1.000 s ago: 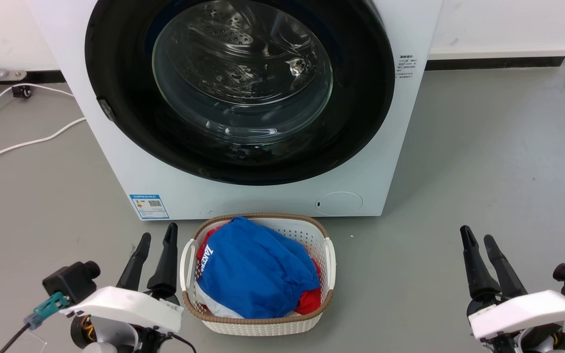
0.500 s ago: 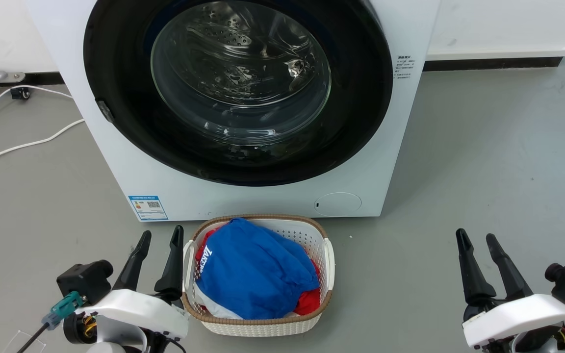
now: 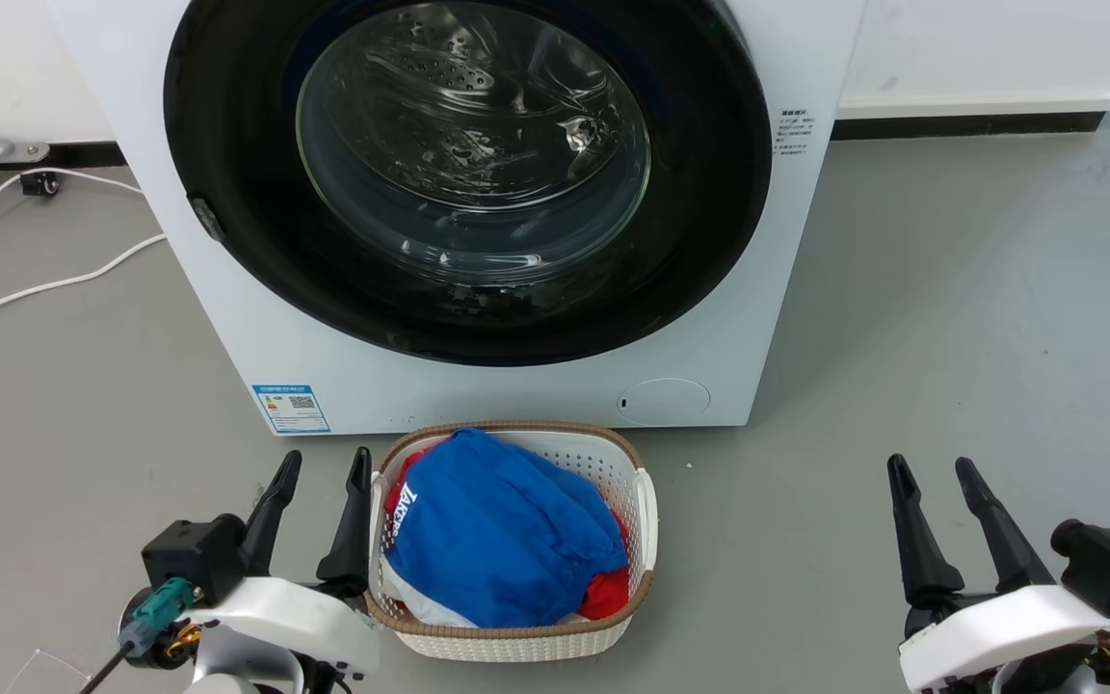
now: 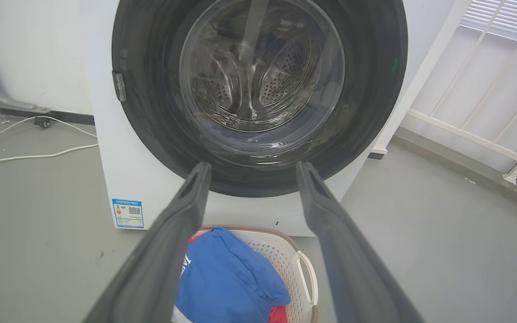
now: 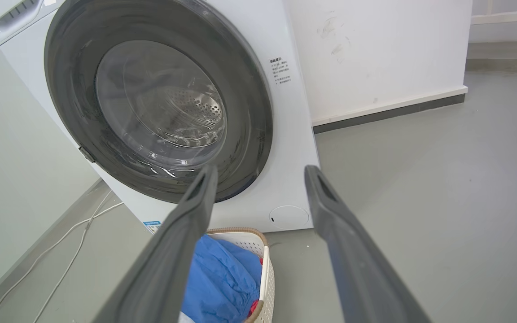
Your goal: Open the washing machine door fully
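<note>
Door: the washing machine door (image 3: 468, 173), a large round glossy black disc with a clear bulging glass bowl at its centre, lies shut against the smooth white metal washing machine front (image 3: 516, 390); perforated steel shows through the glass.
Latch: a small grey tab (image 3: 208, 217) sits on the disc's left edge.
Left gripper: the left gripper (image 3: 325, 456), two long tapered matt dark fingers, is spread and empty, low over the floor just beside the basket's left rim and well apart from the door.
Right gripper: the right gripper (image 3: 929, 464) is likewise spread and empty, over the bare smooth grey floor (image 3: 950, 318).
Basket: a white perforated plastic basket with a woven tan rim (image 3: 647, 501) stands before the machine, holding crumpled blue cloth (image 3: 502, 530) over red cloth (image 3: 613, 588).
Cable: a thin white cable (image 3: 44, 284) curves across the floor at left.
</note>
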{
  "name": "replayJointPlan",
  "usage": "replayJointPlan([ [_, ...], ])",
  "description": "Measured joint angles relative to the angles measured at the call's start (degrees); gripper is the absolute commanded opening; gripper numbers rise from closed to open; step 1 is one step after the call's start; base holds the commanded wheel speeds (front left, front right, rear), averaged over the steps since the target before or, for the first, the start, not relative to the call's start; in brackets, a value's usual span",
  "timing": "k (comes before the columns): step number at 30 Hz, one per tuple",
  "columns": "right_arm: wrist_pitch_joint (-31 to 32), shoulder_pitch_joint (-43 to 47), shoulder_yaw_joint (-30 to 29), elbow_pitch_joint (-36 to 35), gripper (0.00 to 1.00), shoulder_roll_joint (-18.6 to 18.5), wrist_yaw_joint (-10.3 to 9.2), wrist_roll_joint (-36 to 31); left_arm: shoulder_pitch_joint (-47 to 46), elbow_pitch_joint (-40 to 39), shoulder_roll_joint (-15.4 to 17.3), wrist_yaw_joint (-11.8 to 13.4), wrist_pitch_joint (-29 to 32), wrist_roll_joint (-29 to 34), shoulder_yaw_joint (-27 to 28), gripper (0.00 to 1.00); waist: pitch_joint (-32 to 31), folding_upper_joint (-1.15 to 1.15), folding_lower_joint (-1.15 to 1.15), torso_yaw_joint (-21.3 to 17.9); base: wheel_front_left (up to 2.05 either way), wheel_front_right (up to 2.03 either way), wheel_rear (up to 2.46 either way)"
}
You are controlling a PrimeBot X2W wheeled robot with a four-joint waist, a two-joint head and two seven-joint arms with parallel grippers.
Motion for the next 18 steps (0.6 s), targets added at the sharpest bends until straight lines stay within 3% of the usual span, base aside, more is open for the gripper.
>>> replayJointPlan([
  [18, -0.5, 0.4, -0.2, -0.9, 1.00, 0.1, 0.01, -8.8, -0.7, 0.8, 0.4, 0.4, -2.4, 8.4, -0.9, 1.00, 0.6, 0.00, 0.00, -0.3, 0.00, 0.00, 0.00],
])
